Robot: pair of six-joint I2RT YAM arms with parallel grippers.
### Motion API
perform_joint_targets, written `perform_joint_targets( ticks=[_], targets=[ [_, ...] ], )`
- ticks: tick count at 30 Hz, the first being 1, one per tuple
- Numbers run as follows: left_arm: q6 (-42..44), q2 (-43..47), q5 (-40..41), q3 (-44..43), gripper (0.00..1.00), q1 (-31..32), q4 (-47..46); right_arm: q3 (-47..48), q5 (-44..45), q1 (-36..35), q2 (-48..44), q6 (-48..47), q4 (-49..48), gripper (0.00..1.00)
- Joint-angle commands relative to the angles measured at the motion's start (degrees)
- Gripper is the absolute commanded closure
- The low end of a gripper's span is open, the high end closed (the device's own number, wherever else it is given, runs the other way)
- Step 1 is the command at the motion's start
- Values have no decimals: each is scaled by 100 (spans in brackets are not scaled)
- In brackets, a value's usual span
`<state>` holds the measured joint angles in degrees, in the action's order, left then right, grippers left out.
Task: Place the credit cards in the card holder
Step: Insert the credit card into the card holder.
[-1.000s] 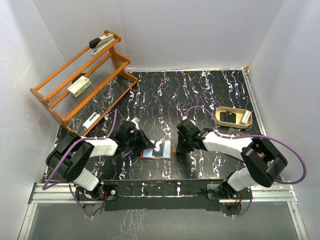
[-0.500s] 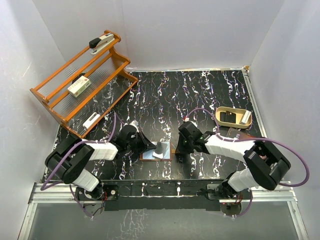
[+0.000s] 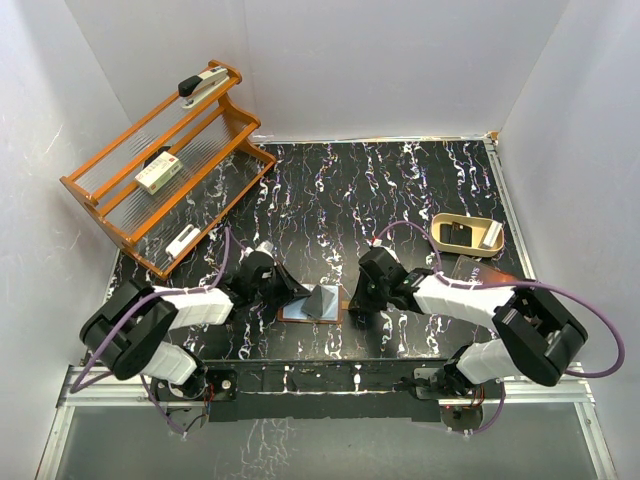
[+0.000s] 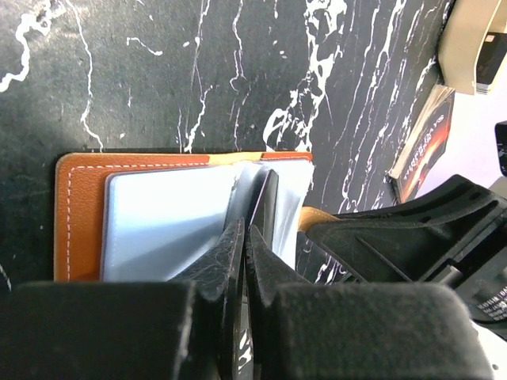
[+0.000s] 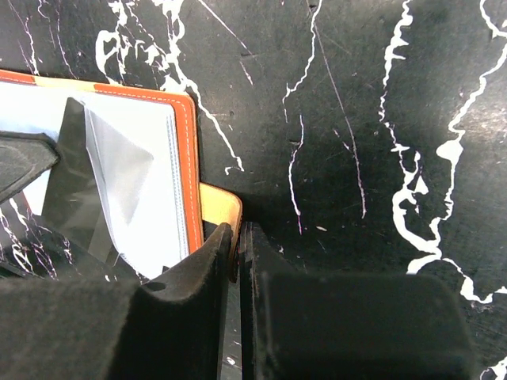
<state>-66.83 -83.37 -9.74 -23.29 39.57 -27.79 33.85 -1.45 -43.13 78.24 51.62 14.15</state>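
Lying open on the tabletop point(image 3: 400, 190) between both arms, the card holder point(image 3: 298, 311) is pinned by the right end effector point(image 5: 236, 237), clenched on its snap tab point(image 5: 218, 207). Left end effector point(image 4: 244, 237) grasps a dark card point(image 4: 268, 207), apparently part-entered in a pale pocket point(image 4: 166, 229). Insertion incomplete; seated cards cannot be counted.

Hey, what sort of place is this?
Probably a robotics lab test cell: plain white walls box in a marbled black table, a left arm and right arm are bolted at its near edge, and a wooden rack holds a stapler.
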Motion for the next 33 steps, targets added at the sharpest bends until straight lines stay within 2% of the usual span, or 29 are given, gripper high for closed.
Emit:
perform_joint_targets(
  ticks=[1, 4, 7, 9, 12, 17, 22, 33],
  targets=[
    [155, 693, 75, 111, 100, 34, 506, -34, 43, -42, -237, -4, -84, 96],
    [291, 995, 4, 73, 100, 23, 837, 185, 77, -43, -199, -230, 220, 88],
    [451, 996, -108, -72, 100, 24, 1121, 671, 329, -44, -253, -496, 899, 72],
    [607, 881, -171, -138, 100, 24, 1215, 997, 506, -38, -370, -520, 1316, 67],
    [675, 724, -316, -158, 100, 22, 1179, 1301, 379, -38, -569, -503, 1468, 67],
    [609, 615, -548, -27, 100, 24, 835, 1057, -221, -113, -678, -196, 515, 71],
    [599, 602, -643, -4, 100, 24, 757, 826, -518, -255, -215, 46, -282, 73],
    [402, 524, -849, 87, 99, 24, 329, 725, -345, -528, 742, 127, -626, 84]
  ],
)
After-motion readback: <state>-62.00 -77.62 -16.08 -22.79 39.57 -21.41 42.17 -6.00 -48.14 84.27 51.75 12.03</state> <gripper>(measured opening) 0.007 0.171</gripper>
